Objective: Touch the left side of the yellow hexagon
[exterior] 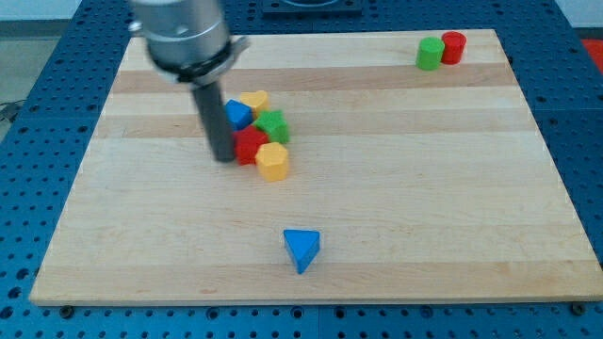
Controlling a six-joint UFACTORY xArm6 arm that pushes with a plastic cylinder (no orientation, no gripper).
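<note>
The yellow hexagon (273, 162) lies on the wooden board at the lower right of a tight cluster. The cluster also holds a red block (251, 145), a green block (273, 125), a blue block (237, 114) and another yellow block (254, 99). My rod comes down from the view's top left. My tip (223, 157) rests on the board just left of the red block, about two block widths left of the yellow hexagon. The red block's corner lies between my tip and the hexagon.
A blue triangular block (302, 250) lies alone near the view's bottom centre. A green cylinder (430, 54) and a red cylinder (454, 47) stand together at the top right. The board (452, 207) sits on a blue perforated table.
</note>
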